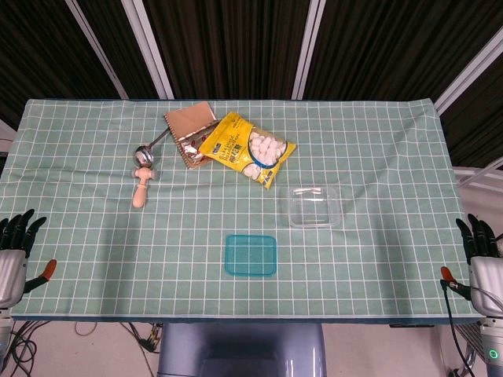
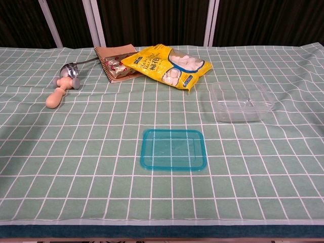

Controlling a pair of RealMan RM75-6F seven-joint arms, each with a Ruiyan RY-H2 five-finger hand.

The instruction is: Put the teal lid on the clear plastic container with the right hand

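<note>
Teal lid [image 2: 173, 150]: thin moulded plastic, rounded-rectangular, translucent, laid flat on the green checked tablecloth [image 2: 76, 167] near the front edge of the table, roughly at its middle. It is judged light, somewhat flexible and smooth, so slipping between fingertips may be expected; with so little height above the cloth, an edge would probably have to be pinched or lifted at a corner or along the right-hand rim before a firm hold can be had. Clear plastic container [image 2: 240, 101]: shallow, open-topped, apparently empty, set behind and to the right of the lid, well apart from it; thin-walled and light, it is judged liable to slide or tip if pressed off-centre. Right hand [image 1: 481, 245]: seen only in the head view, at the right table edge, holding nothing, fingers extended upward and slightly spread. Left hand [image 1: 17, 236]: at the left edge, likewise empty with fingers spread. Also present at the rear: a yellow snack bag [image 2: 167, 66], a brown packet [image 2: 115, 61], a metal ladle and a pale wooden mallet.
</note>
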